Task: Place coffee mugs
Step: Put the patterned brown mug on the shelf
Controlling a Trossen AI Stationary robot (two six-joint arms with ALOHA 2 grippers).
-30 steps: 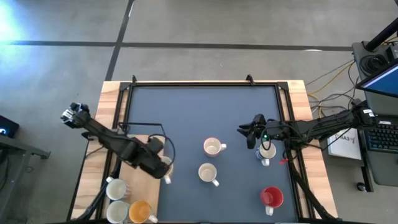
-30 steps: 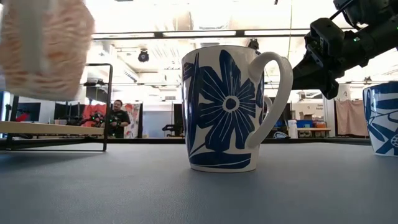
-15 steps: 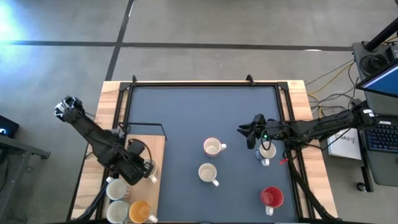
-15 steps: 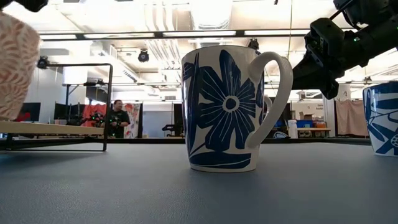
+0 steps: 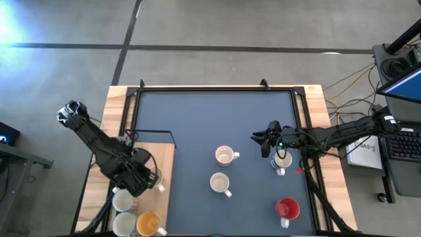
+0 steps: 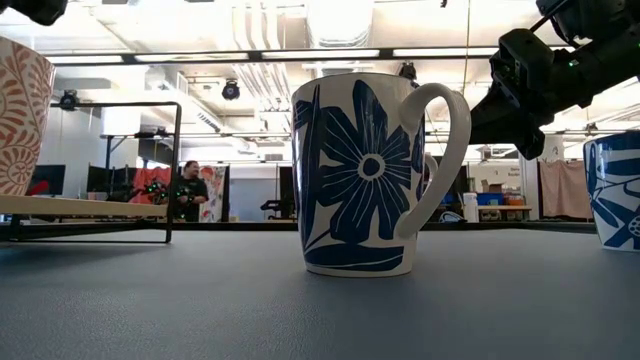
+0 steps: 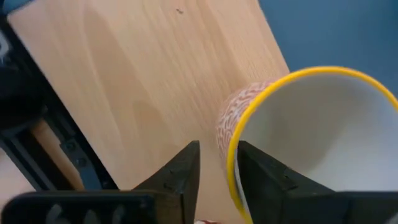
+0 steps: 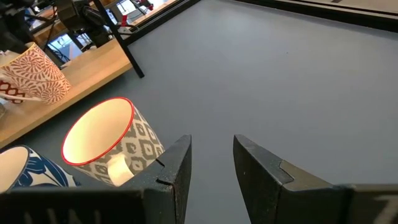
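Observation:
My left gripper (image 5: 148,178) is over the wooden board (image 5: 164,155) at the table's left, open at a mug with an orange pattern and a yellow rim (image 7: 311,137). That mug shows at the left edge of the low view (image 6: 18,110), its base at board height. It rests there. A white mug (image 5: 123,200) and an orange mug (image 5: 148,224) stand on the board near it. On the grey mat stand two pale mugs (image 5: 225,155) (image 5: 219,182), a red one (image 5: 287,209) and a blue-patterned one (image 5: 283,160). My right gripper (image 5: 259,140) hangs open above the mat beside that one. My left gripper has let go of the orange-patterned mug's rim (image 7: 231,163), on the side toward the wrist. One finger (image 7: 261,180) is inside the cup and the other (image 7: 183,171) is outside, clear of the wall. The fingers come from above, and the mug stands upright.
A black wire frame (image 5: 156,134) stands at the board's far corner. Black rails edge the mat. Bare mat lies across the far half (image 5: 217,112). In the low view a blue-flowered mug (image 6: 370,175) stands centre. A person (image 6: 188,188) is far back in the room.
My left gripper has carried the orange-patterned mug from the mat's left edge toward the table's left, over the wooden board, and lowered it to board height. It has now opened and let go of the rim.

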